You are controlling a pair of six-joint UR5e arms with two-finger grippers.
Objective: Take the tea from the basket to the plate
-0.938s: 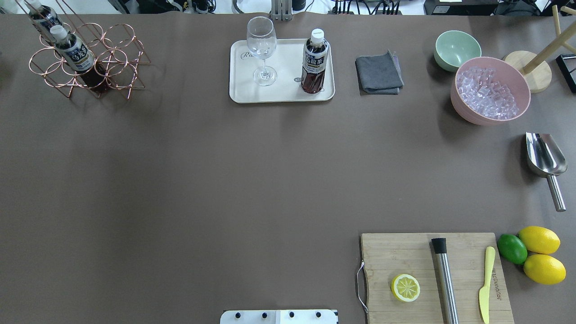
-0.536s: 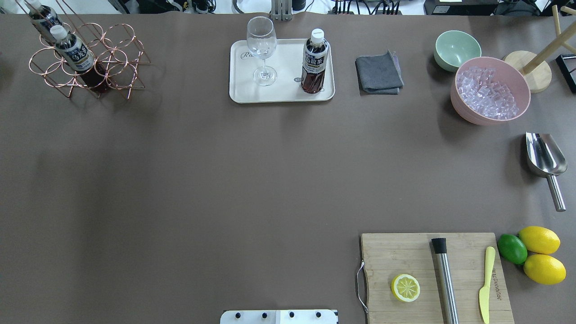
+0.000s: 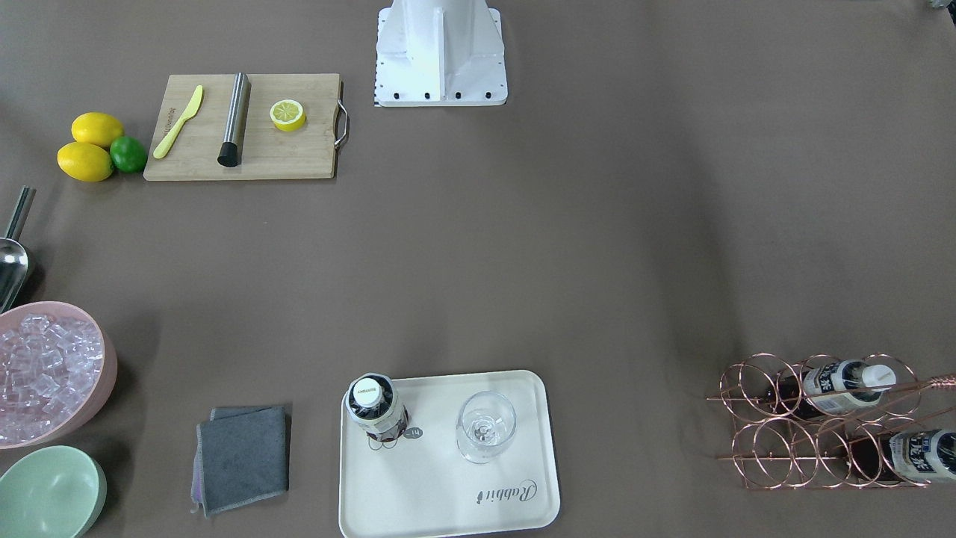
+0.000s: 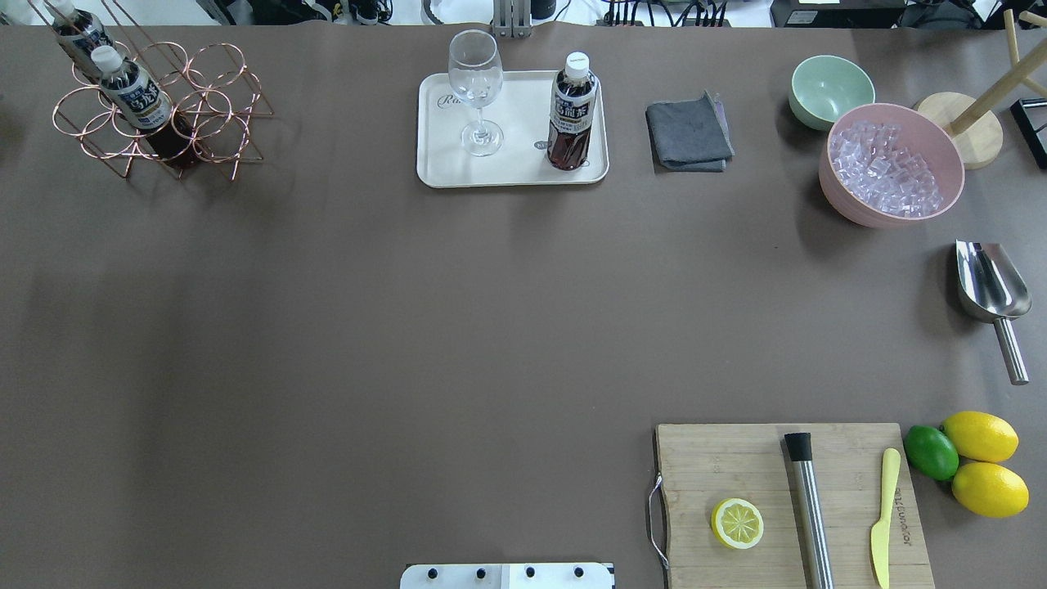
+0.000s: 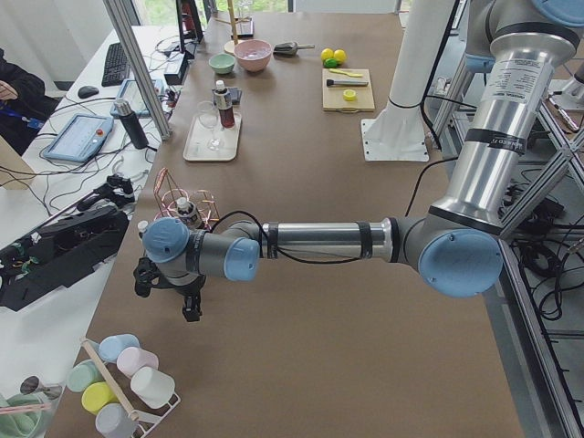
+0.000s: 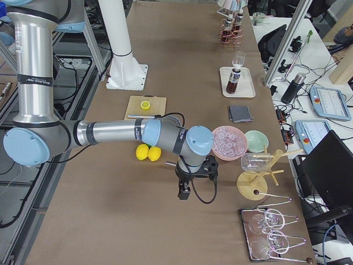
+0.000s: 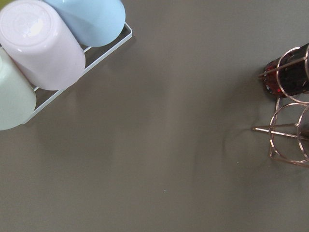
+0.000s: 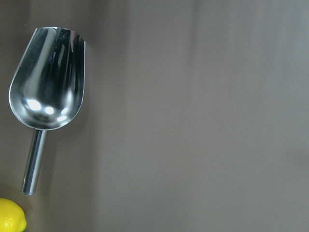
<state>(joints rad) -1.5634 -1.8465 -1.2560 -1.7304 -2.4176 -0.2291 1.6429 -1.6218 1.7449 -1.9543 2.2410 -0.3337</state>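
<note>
One tea bottle (image 4: 572, 114) stands upright on the cream plate (image 4: 515, 170), beside a stemmed glass (image 4: 476, 82); it also shows in the front view (image 3: 377, 407). Two more tea bottles (image 4: 135, 94) (image 4: 78, 34) lie in the copper wire basket (image 4: 214, 106) at the far left. My left gripper (image 5: 187, 306) shows only in the exterior left view, over bare table just short of the basket (image 5: 182, 196); I cannot tell its state. My right gripper (image 6: 185, 190) shows only in the exterior right view, near the pink ice bowl (image 6: 229, 141); I cannot tell its state.
A rack of pastel cups (image 7: 43, 48) lies close to the left wrist. A steel scoop (image 8: 48, 79) and a lemon (image 8: 9, 220) lie under the right wrist. A grey cloth (image 4: 689, 135), a green bowl (image 4: 830, 90) and a cutting board (image 4: 736, 458) are on the right.
A faint shadow on the table's left half has drifted further left. The bottles, basket and plate have not moved.
</note>
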